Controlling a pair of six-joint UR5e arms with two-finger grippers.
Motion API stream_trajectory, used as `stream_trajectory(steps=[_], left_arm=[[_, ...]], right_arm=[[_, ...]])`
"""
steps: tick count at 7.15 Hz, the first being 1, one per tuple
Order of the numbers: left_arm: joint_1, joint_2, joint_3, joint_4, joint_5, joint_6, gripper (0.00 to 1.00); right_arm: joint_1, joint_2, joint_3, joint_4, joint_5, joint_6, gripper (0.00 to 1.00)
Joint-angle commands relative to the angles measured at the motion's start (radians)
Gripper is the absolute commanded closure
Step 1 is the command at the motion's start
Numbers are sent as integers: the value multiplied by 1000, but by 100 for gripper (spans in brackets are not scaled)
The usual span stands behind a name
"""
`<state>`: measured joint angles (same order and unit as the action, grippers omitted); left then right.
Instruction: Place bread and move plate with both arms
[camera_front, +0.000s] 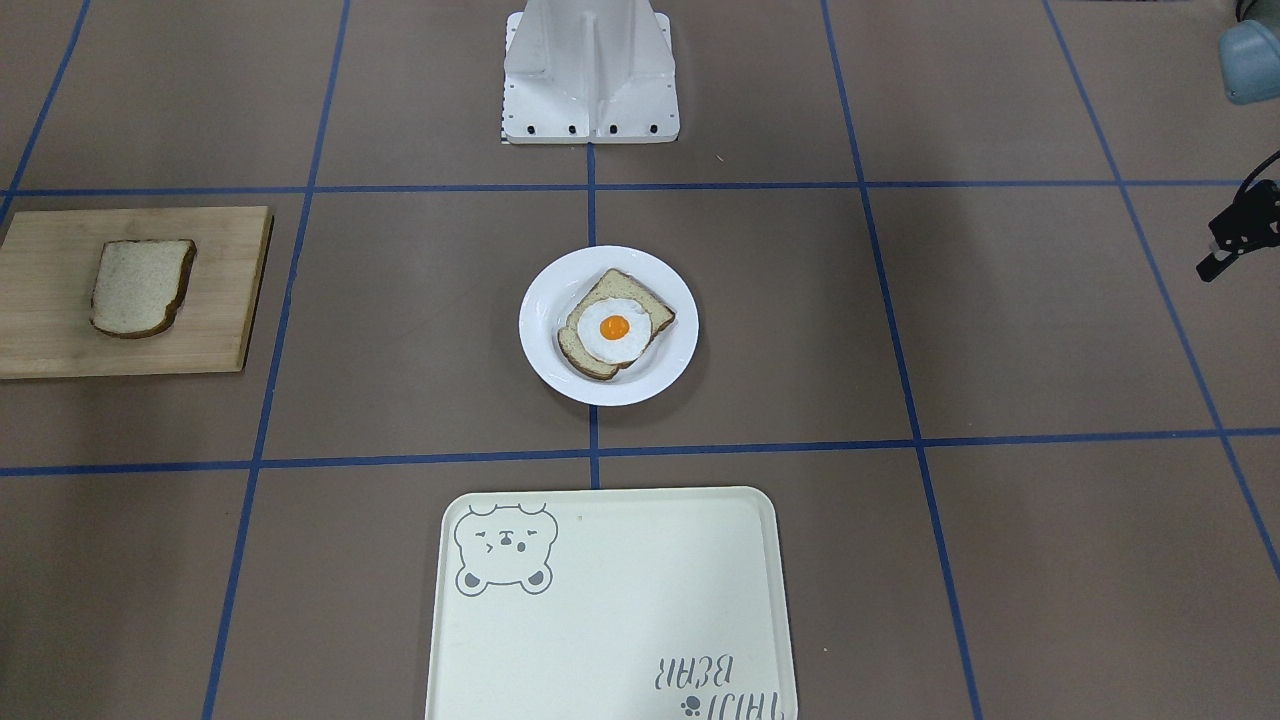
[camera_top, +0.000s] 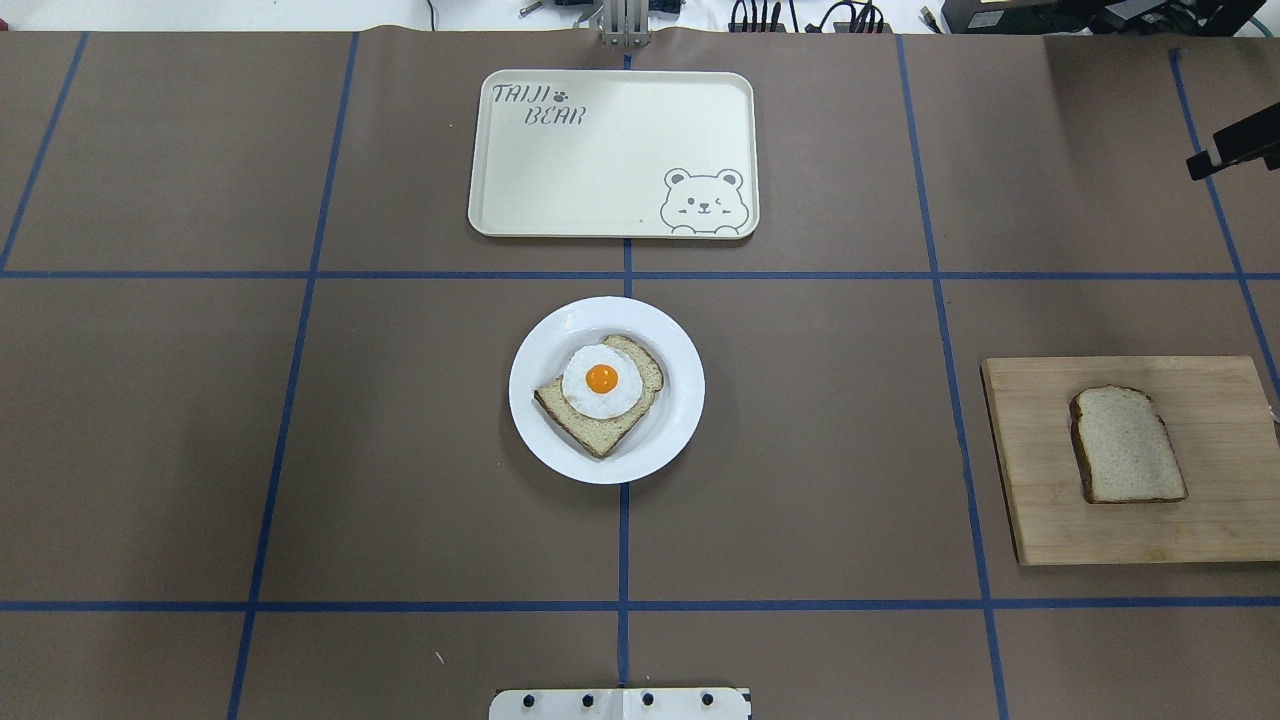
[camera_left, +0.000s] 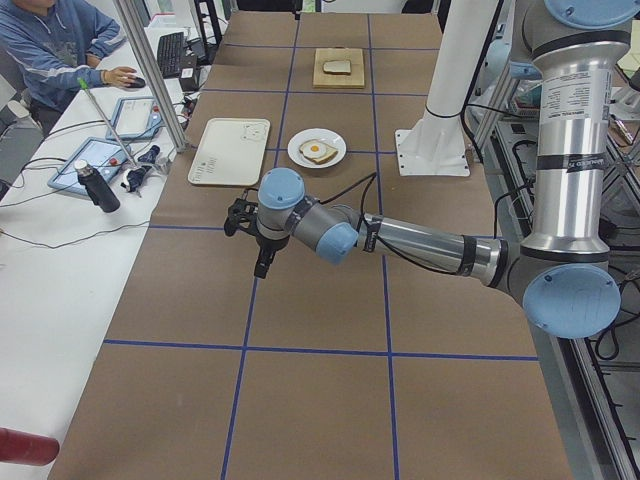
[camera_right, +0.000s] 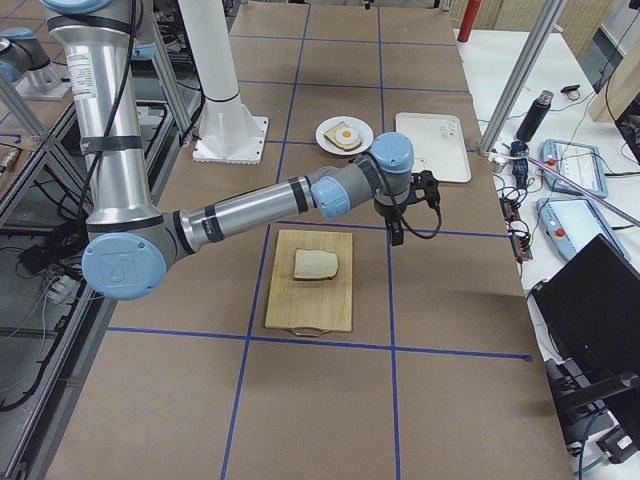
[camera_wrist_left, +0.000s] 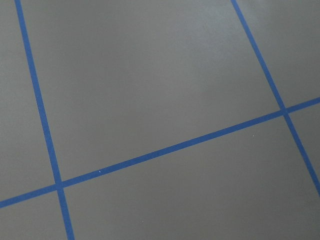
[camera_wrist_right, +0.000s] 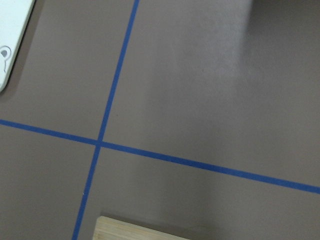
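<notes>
The left arm (camera_left: 420, 240) stands with its upper link upright at the robot's side. It bends at a low elbow and sends its forearm out level over the bench. At the end the wrist turns down, so the left hand (camera_left: 263, 262) hangs with its fingers pointing at the bench and clear of its surface. The right arm (camera_right: 250, 208) mirrors this pose with an upright upper link, a low elbow and a long level forearm. Its right hand (camera_right: 397, 232) also points down from a bent wrist, above the bench. Each hand is fully open, with its fingers wide apart.
</notes>
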<state>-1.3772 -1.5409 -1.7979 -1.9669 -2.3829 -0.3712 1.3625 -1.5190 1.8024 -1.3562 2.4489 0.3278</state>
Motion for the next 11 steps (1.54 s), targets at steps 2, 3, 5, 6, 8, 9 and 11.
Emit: stream_trajectory(steps=[2,3,5,6,8,9,11], left_arm=[[1,-5,-1,2,-37,-50,2],[1,-7,-1,2,-38,-52,2],[1,-5,-3,2,-38,-52,2],[1,-7,-3,2,-38,-52,2],[1,-8,0,2,-38,-52,2],[1,-8,0,2,-38,-52,2],[1,-8,0,2,-38,-54,2]], right_arm=[[-115,-162,-14,103,5,148,0],[-187,-171,-8,107,-8,202,0],[-336,-216,-17,234,-152,265,0],[-374,-224,-34,340,-168,386,0],[-427,-239,-136,538,-168,558,0],[-433,-242,-143,546,-168,568,0],[-433,-260,-150,548,-169,568,25]])
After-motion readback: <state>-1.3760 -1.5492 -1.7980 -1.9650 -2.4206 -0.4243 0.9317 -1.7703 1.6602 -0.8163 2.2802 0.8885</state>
